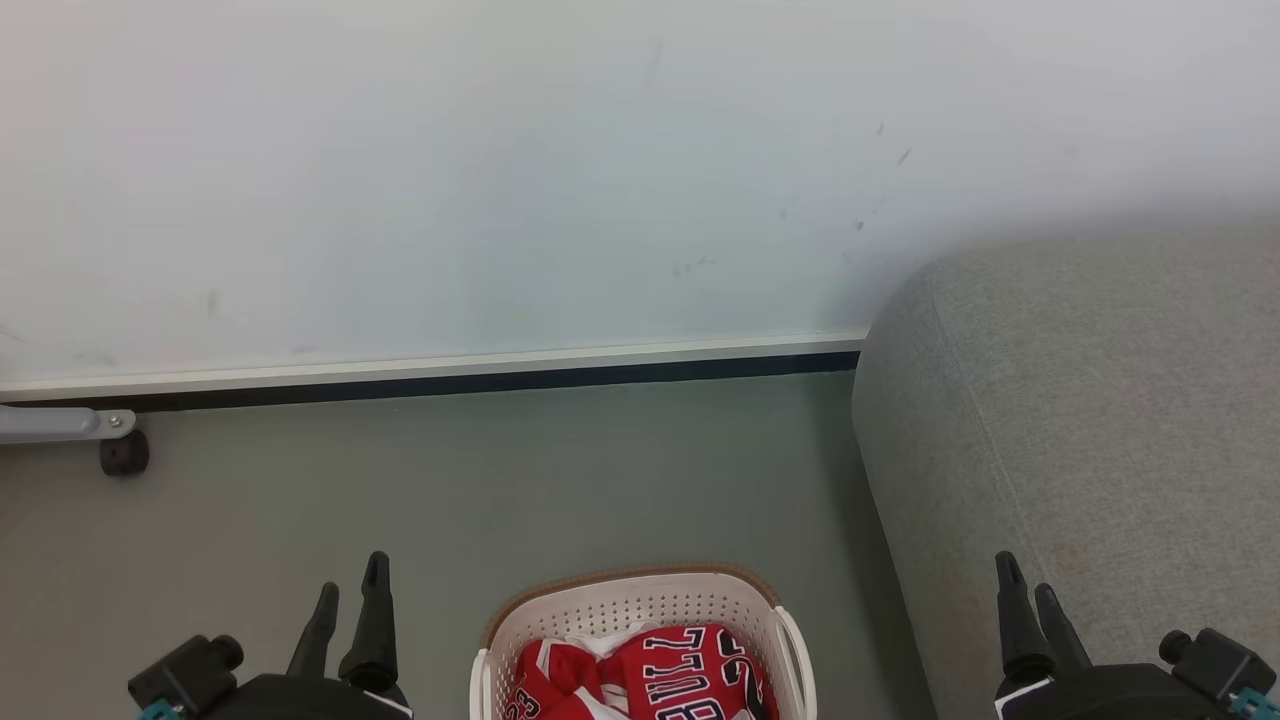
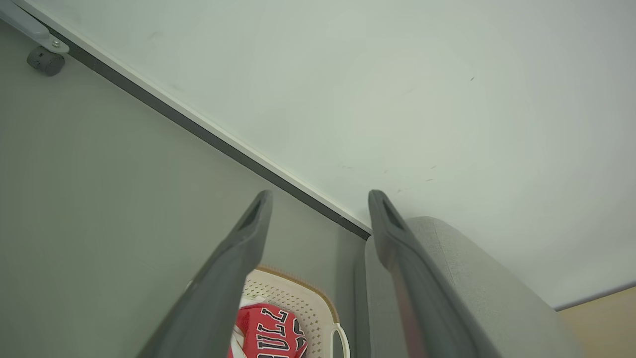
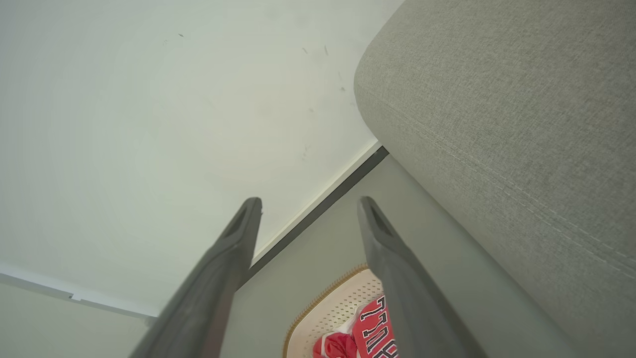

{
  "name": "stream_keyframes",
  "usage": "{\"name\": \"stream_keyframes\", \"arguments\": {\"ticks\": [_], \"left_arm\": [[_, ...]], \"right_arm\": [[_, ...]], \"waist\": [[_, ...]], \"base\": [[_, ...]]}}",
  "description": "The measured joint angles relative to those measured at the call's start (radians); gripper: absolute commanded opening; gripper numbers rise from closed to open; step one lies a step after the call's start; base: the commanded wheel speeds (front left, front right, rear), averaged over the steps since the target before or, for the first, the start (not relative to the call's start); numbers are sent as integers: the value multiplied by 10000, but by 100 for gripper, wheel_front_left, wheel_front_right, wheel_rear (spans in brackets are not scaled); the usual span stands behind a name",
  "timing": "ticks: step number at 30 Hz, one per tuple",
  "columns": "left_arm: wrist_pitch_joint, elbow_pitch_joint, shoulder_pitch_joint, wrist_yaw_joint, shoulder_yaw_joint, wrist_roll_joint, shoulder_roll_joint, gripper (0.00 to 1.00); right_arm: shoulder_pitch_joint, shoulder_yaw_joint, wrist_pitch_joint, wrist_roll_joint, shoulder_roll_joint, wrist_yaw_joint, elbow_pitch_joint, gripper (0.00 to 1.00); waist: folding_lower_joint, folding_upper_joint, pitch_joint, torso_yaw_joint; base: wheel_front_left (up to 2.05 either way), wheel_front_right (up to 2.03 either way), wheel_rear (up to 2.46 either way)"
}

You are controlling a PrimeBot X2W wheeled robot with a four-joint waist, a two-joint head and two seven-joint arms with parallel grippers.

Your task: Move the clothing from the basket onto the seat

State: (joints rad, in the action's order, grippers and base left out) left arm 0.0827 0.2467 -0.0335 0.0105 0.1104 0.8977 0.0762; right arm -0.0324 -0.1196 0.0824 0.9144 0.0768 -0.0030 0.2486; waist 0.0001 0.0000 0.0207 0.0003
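**Head view.** The basket (image 1: 640, 603) stands on the grey floor (image 1: 500, 480) to the left of the seat (image 1: 1080, 420), with a strip of floor between them. The frame's lower edge cuts off the basket's near half, so we see part of the clothing (image 1: 680, 672) inside it: red cloth with dark, white-edged letters, too crumpled for us to count the garments. The left gripper (image 1: 352, 578) and right gripper (image 1: 1025, 578) flank the basket, apart from it. Each has its fingers spread and is empty, and both bodies are cropped below. A caster wheel (image 1: 124, 453) sits at the far left.

**Wrist views.** The right wrist view brings out the stitched seam (image 3: 497, 185) below the seat's rounded edge. The left wrist view adds a tan strip (image 2: 606, 320) beyond the seat, which we cannot identify.
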Motion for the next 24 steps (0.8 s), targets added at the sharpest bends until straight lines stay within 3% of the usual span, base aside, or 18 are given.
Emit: {"name": "stream_keyframes", "arguments": {"ticks": [24], "left_arm": [[878,-61,129,614,320,-3825,130,100]], "right_arm": [[-31,-1028,882,-3381,238,-512,-65,100]], "waist": [[-1,0,39,-50]], "base": [[0,0,0]]}}
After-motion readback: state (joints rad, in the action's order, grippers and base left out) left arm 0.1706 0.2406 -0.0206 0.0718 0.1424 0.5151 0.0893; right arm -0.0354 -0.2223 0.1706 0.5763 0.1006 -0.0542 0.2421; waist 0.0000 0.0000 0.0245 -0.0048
